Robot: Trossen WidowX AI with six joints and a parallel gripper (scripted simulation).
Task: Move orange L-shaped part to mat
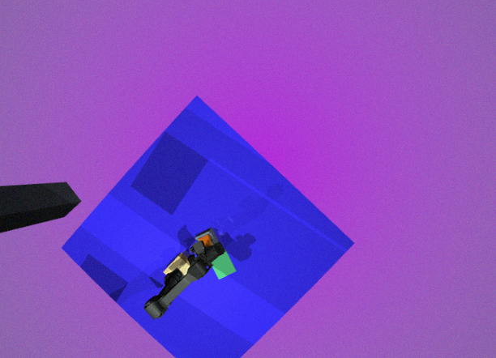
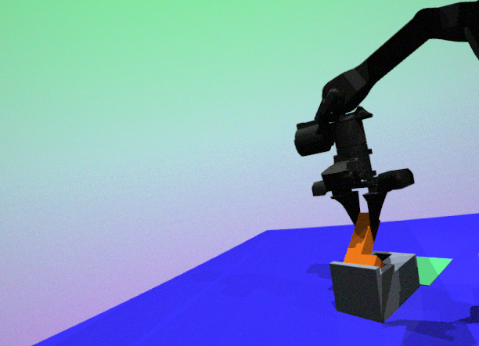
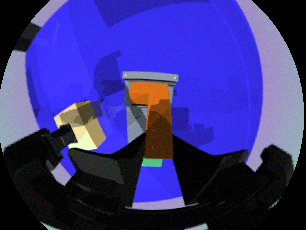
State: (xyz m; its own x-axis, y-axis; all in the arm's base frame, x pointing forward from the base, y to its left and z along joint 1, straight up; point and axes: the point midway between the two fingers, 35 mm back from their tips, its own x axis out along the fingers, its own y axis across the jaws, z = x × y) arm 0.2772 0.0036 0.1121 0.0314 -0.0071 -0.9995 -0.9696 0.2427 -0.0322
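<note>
The orange L-shaped part (image 1: pixel 205 240) (image 2: pixel 357 246) (image 3: pixel 161 125) stands steeply tilted over the grey tray (image 2: pixel 356 289) (image 3: pixel 150 76). Its straight end is up between the fingers, and its L-shaped end is low, about level with the tray's rim. Whether that low end touches the tray is hidden behind the near wall. My gripper (image 2: pixel 365 230) (image 3: pixel 157 136) points down and is shut on the part's raised end, one finger on each side. The green mat (image 1: pixel 224 266) (image 2: pixel 430 269) (image 3: pixel 152 162) lies beside the tray with nothing on it.
A beige block (image 1: pixel 178 265) (image 3: pixel 82 122) stands near the arm, on the other side from the mat. A dark beam (image 1: pixel 36 206) reaches in from the left in the top view. The tray's walls rise around the part's low end. Shadows cross the blue table (image 1: pixel 259 301).
</note>
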